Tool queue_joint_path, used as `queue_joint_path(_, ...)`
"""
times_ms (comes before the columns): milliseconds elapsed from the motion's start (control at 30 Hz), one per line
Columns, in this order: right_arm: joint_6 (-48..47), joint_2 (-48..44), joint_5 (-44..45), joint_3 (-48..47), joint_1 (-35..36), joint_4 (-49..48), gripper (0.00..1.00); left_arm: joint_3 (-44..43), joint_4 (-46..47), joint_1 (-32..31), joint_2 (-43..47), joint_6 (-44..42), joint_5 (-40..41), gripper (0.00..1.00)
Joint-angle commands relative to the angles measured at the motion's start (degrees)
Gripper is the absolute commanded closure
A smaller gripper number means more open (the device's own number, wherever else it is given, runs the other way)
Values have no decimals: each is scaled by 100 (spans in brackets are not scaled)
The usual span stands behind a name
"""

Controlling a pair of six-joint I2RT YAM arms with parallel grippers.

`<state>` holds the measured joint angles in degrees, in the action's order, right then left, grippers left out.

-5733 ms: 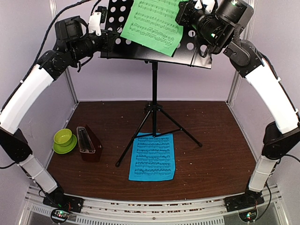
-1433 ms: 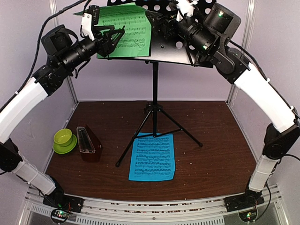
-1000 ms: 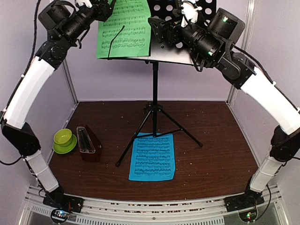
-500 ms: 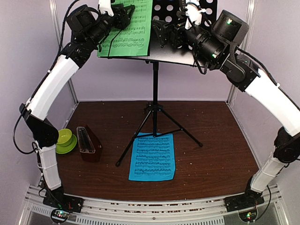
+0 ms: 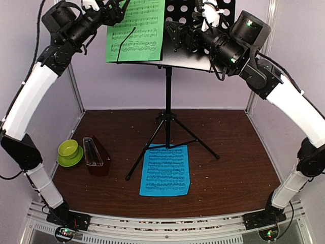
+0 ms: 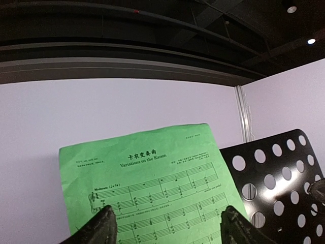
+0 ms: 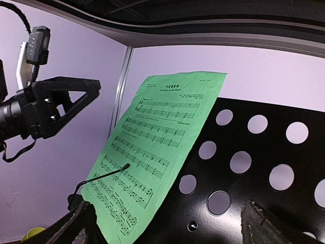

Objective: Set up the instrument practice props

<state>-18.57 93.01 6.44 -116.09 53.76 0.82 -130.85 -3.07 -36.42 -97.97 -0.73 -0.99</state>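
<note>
one green sheet (image 6: 152, 183), beside left claw (image 6: 167, 229) (apart)

Pale lilac walls (image 5: 127, 91) enclose the cell on three sides, joined at the rear corners by light metal posts (image 5: 252, 97). Its base is a dark brown wood-grain table top (image 5: 233, 168), flecked with small pale specks and edged in front by a ribbed metal rail (image 5: 162, 223). Above the walls, a dark ceiling (image 6: 152, 30) carries small round lamps (image 6: 291, 9).
</note>
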Motion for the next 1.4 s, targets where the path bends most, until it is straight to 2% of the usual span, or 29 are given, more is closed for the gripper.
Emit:
queue_joint_path(0, 350, -437, 31, 64, 30, 252, 0, 874, -121, 24, 835, 30, 187, 24)
queue_joint_path(167, 782, -849, -205, 242, 32, 1002, 0, 2528, -397, 30, 1987, 105, 364, 18)
queue_joint_path(267, 1119, -1269, -362, 687, 30, 1530, 0, 3667, -611, 42, 2734, 356, 527, 16)
queue_joint_path(467, 2147, -2442, -535, 2594, 24, 2046, 0, 5627, -1294, 46, 3968, 1245, 613, 16)
queue_joint_path(600, 2986, -3155, -457, 3785, 24, 2141, 0, 6614, -1458, 46, 4586, 1684, 449, 17)
queue_joint_path(700, 3313, -3471, -409, 4463, 21, 2516, 0, 7060, -1658, 38, 4744, 1831, 164, 18)
queue_joint_path(867, 4070, -3698, -581, 5426, 28, 2985, 0, 7796, -1852, -29, 4950, 1594, -133, 23)
queue_joint_path(1133, 4693, -4365, -400, 6864, 43, 2483, 0, 8737, -1785, -173, 5290, 1176, -398, 24)
queue_joint_path(1233, 5145, -4247, -677, 7301, 43, 2287, 1, 8992, -1802, -406, 5177, 924, -423, 25)
queue_joint_path(1367, 5528, -3807, -1138, 7667, 40, 1954, 4, 9128, -1782, -1026, 4762, 407, -274, 26)
